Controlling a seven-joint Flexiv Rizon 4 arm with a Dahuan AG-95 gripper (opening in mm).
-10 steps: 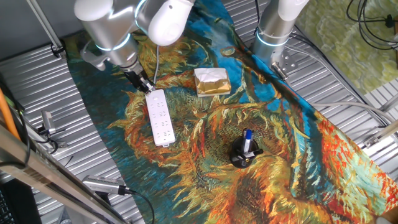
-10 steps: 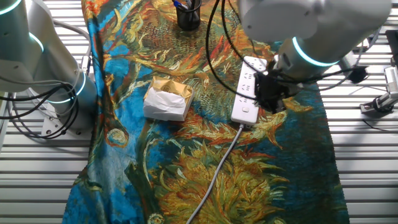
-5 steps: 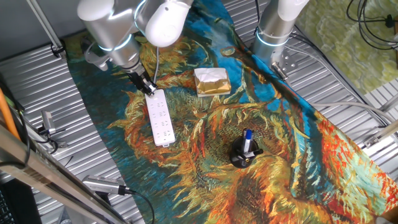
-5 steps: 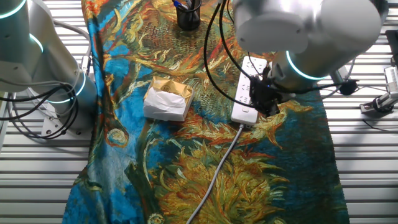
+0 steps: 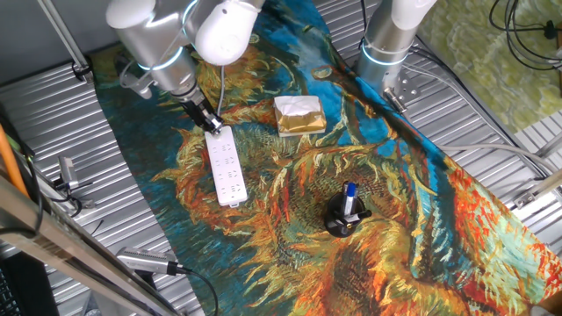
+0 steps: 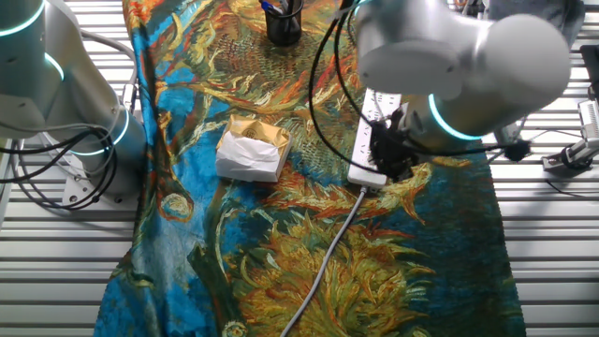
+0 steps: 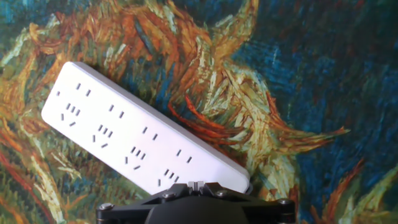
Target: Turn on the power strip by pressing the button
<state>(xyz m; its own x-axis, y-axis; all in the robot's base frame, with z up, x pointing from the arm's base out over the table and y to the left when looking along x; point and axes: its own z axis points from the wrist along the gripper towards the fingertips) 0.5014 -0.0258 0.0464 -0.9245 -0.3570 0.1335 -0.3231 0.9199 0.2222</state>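
The power strip (image 5: 226, 167) is a long white bar with rows of dark socket holes, lying on the painted cloth. It also shows in the other fixed view (image 6: 365, 140) and in the hand view (image 7: 124, 134). Its white cable (image 6: 328, 253) runs off toward the cloth's far edge. My gripper (image 5: 211, 125) is at the strip's cable end, fingers pointing down onto it. In the other fixed view the gripper (image 6: 388, 164) covers that end. In the hand view the gripper (image 7: 196, 185) has its fingertips shut together, right over the strip's end. The button is hidden under the fingers.
A gold-wrapped square block (image 5: 299, 115) lies to the right of the strip. A black pen holder (image 5: 344, 215) with a blue pen stands further along the cloth. A second arm's base (image 5: 386, 44) stands at the cloth's far edge. Ribbed metal table lies on both sides.
The arm has shifted a little over the strip's cable end and now covers more of it in the other fixed view. The strip has not moved.
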